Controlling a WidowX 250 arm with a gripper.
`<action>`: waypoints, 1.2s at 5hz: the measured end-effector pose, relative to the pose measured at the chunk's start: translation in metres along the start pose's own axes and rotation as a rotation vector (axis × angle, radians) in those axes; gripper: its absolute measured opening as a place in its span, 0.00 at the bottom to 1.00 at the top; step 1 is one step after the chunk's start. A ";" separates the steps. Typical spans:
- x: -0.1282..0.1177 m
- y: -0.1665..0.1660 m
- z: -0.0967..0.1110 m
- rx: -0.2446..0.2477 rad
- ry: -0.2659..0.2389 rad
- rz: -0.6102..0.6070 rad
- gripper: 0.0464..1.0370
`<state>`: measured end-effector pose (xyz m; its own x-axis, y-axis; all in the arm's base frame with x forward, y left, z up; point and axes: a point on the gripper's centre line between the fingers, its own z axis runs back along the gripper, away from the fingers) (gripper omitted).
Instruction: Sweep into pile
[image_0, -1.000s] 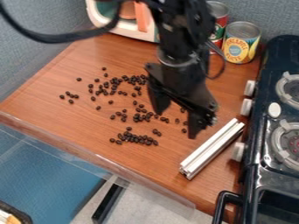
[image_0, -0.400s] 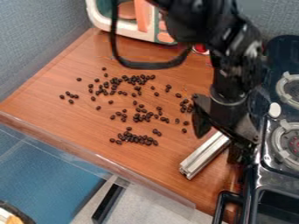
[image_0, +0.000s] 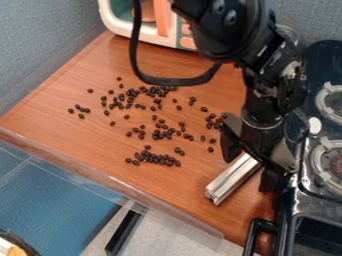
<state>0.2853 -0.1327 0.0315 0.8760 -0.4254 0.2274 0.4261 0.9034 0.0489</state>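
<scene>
The arm (image_0: 230, 30) hangs from the top edge, its end effector (image_0: 248, 173) pointing down, fingers wide apart astride the metal bar (image_0: 230, 183), gripping nothing. Dark beans (image_0: 157, 159) lie scattered on the surface (image_0: 87, 135).

1. White plastic toy microwave (image_0: 148, 36) with an upright orange handle (image_0: 161, 19), at the top.
2. Glossy black toy stove (image_0: 314, 200) with round grey burners (image_0: 316, 162), along the right edge.
3. Grey fabric partition (image_0: 47, 45), upper left.
</scene>
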 end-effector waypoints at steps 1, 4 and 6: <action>-0.003 0.004 -0.002 0.024 0.008 0.010 0.62; -0.021 0.027 -0.014 0.065 0.013 0.054 0.31; -0.026 0.059 -0.011 0.059 0.060 0.057 0.31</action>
<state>0.2904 -0.0693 0.0181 0.9110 -0.3745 0.1729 0.3631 0.9269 0.0949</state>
